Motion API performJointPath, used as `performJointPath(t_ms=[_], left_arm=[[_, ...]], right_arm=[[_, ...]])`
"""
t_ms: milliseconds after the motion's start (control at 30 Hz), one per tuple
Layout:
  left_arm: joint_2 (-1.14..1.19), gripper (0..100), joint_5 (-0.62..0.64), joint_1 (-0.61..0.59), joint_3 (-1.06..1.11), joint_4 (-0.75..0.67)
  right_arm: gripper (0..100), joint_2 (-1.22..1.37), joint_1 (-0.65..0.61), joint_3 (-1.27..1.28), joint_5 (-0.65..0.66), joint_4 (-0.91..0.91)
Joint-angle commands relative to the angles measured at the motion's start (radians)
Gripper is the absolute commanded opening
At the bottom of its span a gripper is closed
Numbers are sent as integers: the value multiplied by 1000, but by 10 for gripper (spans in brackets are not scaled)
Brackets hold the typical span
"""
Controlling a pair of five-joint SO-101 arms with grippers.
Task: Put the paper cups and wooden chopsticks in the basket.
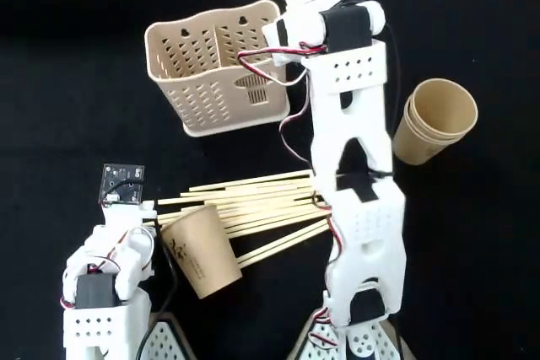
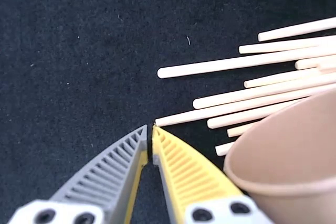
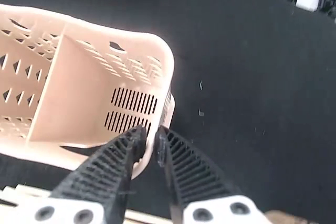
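Observation:
A beige slotted basket [image 1: 215, 65] hangs tilted over the back of the table, its open side toward me. My right gripper [image 3: 150, 136] is shut on the rim of the basket [image 3: 79, 93]; the right arm [image 1: 354, 166] stretches over the table to it. Several wooden chopsticks [image 1: 253, 204] lie fanned out mid-table. One paper cup [image 1: 202, 250] lies on its side against them. My left gripper [image 2: 151, 129] is shut and empty just above the mat, its tips by the chopsticks' [image 2: 252, 61] ends, with the cup [image 2: 294, 150] right beside it.
A stack of paper cups [image 1: 434, 120] stands upright at the right, beyond the right arm. The left arm [image 1: 105, 284] stands at the front left. Black mat [image 1: 67, 124] covers the table, with bare room at the left.

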Motion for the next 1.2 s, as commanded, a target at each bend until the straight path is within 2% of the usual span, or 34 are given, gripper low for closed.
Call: performJointPath(t_ms=[0, 667, 900, 967, 1067, 1167], left_arm=[[-8, 32, 3, -2, 15, 17], [-8, 32, 3, -2, 15, 17], [-8, 32, 3, -2, 15, 17], [-8, 32, 3, -2, 15, 17], [-8, 32, 3, -2, 15, 17], [-8, 32, 3, -2, 15, 17]], right_arm=[[12, -143, 20, 82, -21, 2], [12, -305, 21, 377, -29, -3], [16, -329, 18, 472, -20, -66], [51, -335, 18, 496, -20, -83], [177, -338, 17, 492, -20, -87], [181, -338, 5, 446, -20, -89]])
